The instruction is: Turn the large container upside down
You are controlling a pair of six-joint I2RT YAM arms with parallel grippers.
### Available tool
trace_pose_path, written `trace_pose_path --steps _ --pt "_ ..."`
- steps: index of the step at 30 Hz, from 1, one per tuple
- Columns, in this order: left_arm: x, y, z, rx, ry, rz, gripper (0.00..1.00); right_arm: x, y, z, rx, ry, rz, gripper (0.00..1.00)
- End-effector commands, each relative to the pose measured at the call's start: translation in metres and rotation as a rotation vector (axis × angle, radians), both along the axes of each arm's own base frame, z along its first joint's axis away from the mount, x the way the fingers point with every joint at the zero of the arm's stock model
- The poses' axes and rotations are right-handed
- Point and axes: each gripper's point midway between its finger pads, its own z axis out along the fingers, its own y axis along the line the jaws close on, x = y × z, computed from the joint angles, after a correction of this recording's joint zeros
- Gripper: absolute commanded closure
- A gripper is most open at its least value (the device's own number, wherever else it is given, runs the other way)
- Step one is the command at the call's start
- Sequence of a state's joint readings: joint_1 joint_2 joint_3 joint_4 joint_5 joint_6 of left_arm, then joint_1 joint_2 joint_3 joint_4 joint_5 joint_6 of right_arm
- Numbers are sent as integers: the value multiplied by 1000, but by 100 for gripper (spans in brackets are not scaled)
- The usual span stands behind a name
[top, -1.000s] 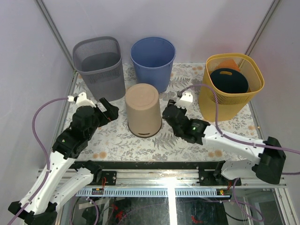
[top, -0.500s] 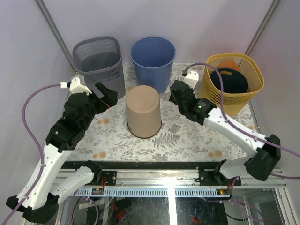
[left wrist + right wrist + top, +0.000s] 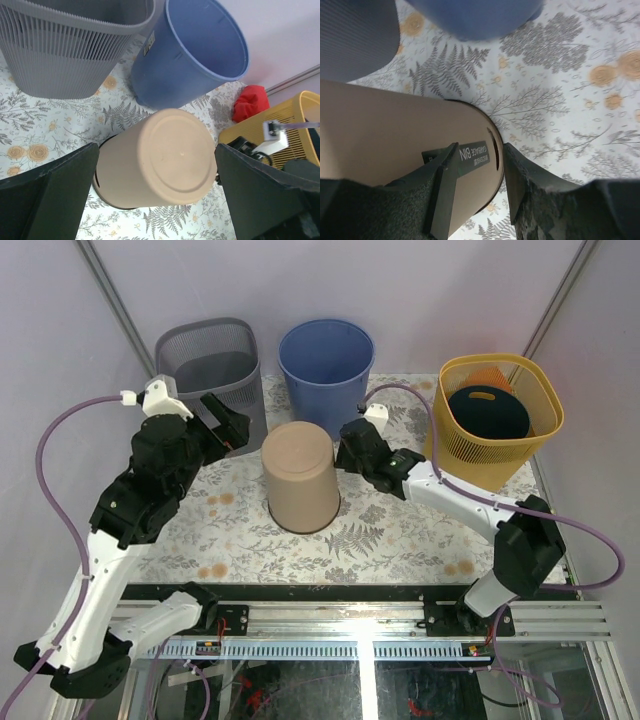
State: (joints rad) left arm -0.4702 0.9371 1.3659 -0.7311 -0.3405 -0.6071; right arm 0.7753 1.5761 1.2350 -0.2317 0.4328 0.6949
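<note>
Jaws on either side of the beige bin (image 3: 300,475), the large container, which stands mid-table (image 3: 400,530) with its flat base up and its mouth down on the patterned cloth. The right gripper (image 3: 480,147) sits beside the bin's right side, well above the rim. Its jaws are partly apart, framing the printed label and a small slot in the wall. We cannot tell whether either finger presses the plastic. The left gripper (image 3: 228,425) hangs above and to the left of the bin, jaws spread wide and holding nothing.

We judge the step in hand to be the first hold, with the flip itself not yet begun. Next, we think, the right jaws need a purchase at the rim or the slot so the mouth can lift off the table. The left arm can then steady the far side as the bin rolls over. Room is tight, since the grey basket (image 3: 210,365) and the blue bin (image 3: 325,355) stand just behind. The yellow basket (image 3: 545,405) stands to the right.
</note>
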Motion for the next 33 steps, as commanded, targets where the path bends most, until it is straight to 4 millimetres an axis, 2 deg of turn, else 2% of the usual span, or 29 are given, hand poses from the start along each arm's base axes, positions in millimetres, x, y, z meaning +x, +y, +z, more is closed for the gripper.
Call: trace_pose_path --steps 1,6,8,13,18,24,26,28,30,33 --pt "-2 13 20 21 -21 51 0 -11 43 4 158 12 78 53" --pt "-5 19 28 15 -29 74 0 -36 90 -9 222 65 161 53" --pt "-7 23 30 17 -35 90 0 -43 114 -22 228 95 204 54" --pt "-19 38 40 18 -64 139 0 -65 184 -25 282 132 353 55" --pt "-28 46 40 21 -62 157 0 -67 241 -20 329 143 464 56" --pt "-36 52 40 18 -67 170 0 -63 293 -12 355 168 578 57" --pt "-36 52 40 21 -64 167 0 -64 297 -11 362 175 596 57" --pt "-37 53 39 24 -61 169 0 -62 287 -7 345 166 574 57" --pt "-37 53 38 26 -62 170 0 -56 266 2 330 137 537 56" --pt "-36 53 39 25 -68 169 0 -37 223 26 318 89 478 55"
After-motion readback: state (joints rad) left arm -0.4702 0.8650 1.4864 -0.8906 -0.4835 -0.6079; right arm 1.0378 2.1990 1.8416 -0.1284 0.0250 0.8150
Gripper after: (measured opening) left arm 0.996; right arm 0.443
